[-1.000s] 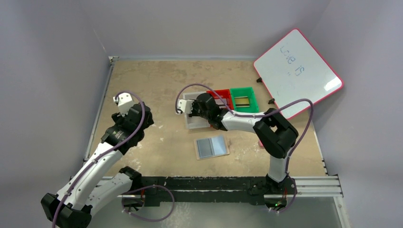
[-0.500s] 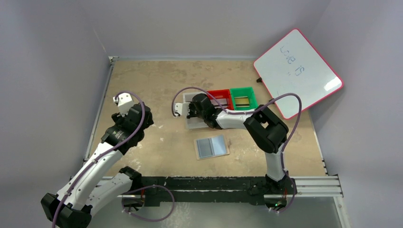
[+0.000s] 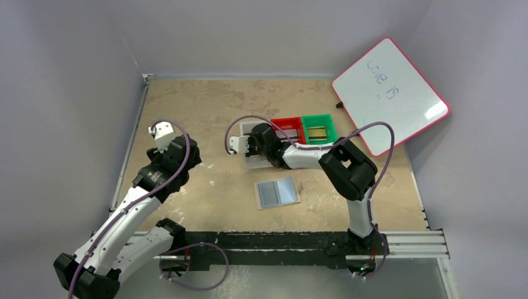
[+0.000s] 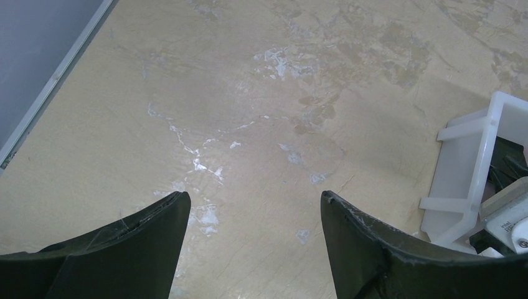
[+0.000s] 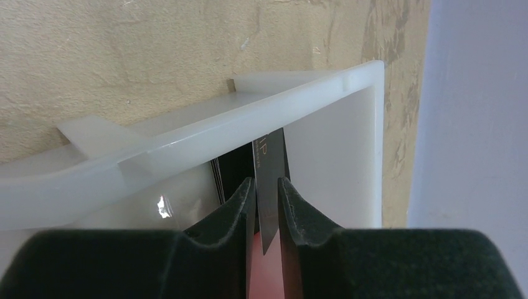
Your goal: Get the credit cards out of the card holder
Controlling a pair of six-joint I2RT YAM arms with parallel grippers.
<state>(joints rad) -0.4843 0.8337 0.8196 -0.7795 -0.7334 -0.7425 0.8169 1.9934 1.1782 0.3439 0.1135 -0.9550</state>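
Note:
The card holder (image 3: 278,192) lies open on the table, grey-blue lining up, with neither gripper on it. My right gripper (image 3: 252,149) reaches down into the clear bin (image 3: 252,166). In the right wrist view its jaws (image 5: 266,180) stand slightly apart, open, and a black credit card (image 5: 271,156) leans loosely between them, face showing. More dark card edges (image 5: 225,171) rest inside the bin (image 5: 249,118). A gold card (image 3: 317,132) lies in the green bin (image 3: 319,118). My left gripper (image 3: 168,142) hangs open and empty over bare table (image 4: 255,198).
A red bin (image 3: 287,122) sits between the clear and green bins. A pink-framed whiteboard (image 3: 389,93) leans at the back right. In the left wrist view the clear bin (image 4: 473,168) is close on the right. Walls close in on the left and back.
The right arm has swung its elbow left and shifted its wrist slightly left over the clear bin. The left arm and the card holder have stayed put.

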